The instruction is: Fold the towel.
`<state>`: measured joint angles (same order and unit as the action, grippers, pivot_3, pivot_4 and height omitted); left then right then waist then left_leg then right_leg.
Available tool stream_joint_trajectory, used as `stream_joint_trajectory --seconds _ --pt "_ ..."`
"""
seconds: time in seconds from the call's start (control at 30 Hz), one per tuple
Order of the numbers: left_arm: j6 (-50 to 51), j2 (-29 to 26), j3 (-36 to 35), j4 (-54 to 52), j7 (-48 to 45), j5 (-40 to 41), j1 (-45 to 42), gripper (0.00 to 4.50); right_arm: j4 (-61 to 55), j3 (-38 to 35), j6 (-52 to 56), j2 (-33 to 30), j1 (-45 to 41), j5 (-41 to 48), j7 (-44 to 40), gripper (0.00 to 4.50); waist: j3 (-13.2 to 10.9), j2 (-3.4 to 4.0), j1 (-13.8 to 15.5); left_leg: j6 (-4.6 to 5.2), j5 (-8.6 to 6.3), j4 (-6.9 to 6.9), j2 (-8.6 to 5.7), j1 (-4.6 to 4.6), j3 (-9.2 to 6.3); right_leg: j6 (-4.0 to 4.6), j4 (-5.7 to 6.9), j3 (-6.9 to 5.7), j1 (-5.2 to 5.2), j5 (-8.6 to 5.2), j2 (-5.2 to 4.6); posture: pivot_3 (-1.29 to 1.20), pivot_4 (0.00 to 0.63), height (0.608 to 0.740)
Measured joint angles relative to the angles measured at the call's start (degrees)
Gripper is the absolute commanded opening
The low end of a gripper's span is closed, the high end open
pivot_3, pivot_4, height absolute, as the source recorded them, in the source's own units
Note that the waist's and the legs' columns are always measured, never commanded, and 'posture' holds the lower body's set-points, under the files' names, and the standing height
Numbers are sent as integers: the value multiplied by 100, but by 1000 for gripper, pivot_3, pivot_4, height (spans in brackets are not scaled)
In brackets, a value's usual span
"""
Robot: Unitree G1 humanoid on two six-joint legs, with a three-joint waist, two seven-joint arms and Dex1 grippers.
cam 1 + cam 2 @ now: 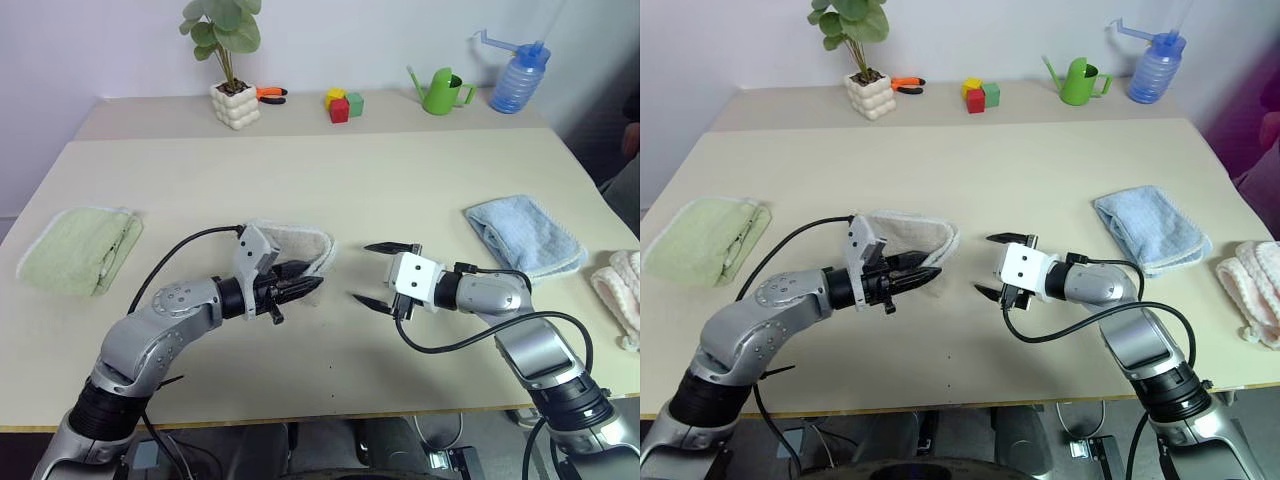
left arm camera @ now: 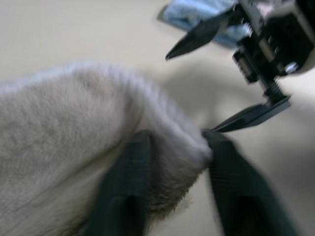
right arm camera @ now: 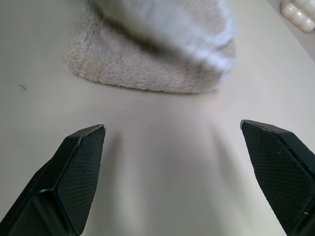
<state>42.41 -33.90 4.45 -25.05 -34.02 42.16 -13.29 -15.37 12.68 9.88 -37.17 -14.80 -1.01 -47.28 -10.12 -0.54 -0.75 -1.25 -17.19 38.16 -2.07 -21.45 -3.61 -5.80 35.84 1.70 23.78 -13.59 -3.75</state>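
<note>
While left claw straddles beige towel fold, fingers apart, right claw waits beside, spread, empty

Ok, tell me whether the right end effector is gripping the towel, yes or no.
No: the right end effector is open over bare table, with the towel lying ahead of its fingers, untouched.

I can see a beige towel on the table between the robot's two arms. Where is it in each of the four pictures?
Left eye view: the towel lies mid-table, behind the left gripper.
Right eye view: just left of centre.
Left wrist view: it fills the left half, its edge between the black fingers.
Right wrist view: across the top.
Shared landmark: the right gripper, jaws open, facing the towel.
</note>
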Motion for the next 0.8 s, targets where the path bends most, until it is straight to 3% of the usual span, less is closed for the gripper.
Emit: stream_joint_trajectory --seconds 0.03,0.1,0.23,0.33,0.37,0.53,0.7,0.8 --pt "112 -38 -178 -52 -25 164 38 3388 0 -10 23 3 -7 2 16 4500 0 0 -1 0 0 0 0 0 0 -1 0 0 0 0 0 0 150 727" --pt "234 -315 -597 -238 -163 458 315 3429 19 -55 102 14 -61 30 30 3950 -1 1 -35 0 0 -2 1 0 2 0 2 1 5 0 0 0 150 727" --pt "323 -423 -1558 -243 -108 812 571 1990 177 -275 238 44 -277 138 71 2147 -2 2 21 -1 1 0 -1 0 -1 9 5 -1 2 -5 -2 0 150 727" --pt "142 -219 -1864 15 325 646 321 474 165 -407 486 452 -516 445 184 581 -2 1 32 -3 2 3 -3 1 -5 2 4 -3 -2 -1 -3 0 150 727" --pt "60 -160 -1874 157 493 481 185 423 148 -431 624 616 -620 578 228 87 -2 1 24 -4 2 2 -4 1 -5 -3 5 -4 -1 2 -2 0 150 727" --pt "-357 55 -1367 613 816 -482 -88 423 -7 -253 1242 1229 -1023 854 474 30 -2 1 8 -5 3 -4 -5 -6 -4 -7 2 -3 11 4 -3 0 150 727" --pt "-1082 626 -399 1349 795 -1475 -62 423 886 554 1203 1937 -1300 434 798 30 -1 1 5 -14 8 -8 -6 -15 -1 -6 15 -2 30 4 -3 0 150 727" --pt "-1463 759 -305 1799 767 -1828 -45 423 1352 818 1030 1969 -1251 219 815 30 -1 1 9 -17 10 -6 -8 -31 -1 -6 18 -2 50 5 -4 0 150 727"
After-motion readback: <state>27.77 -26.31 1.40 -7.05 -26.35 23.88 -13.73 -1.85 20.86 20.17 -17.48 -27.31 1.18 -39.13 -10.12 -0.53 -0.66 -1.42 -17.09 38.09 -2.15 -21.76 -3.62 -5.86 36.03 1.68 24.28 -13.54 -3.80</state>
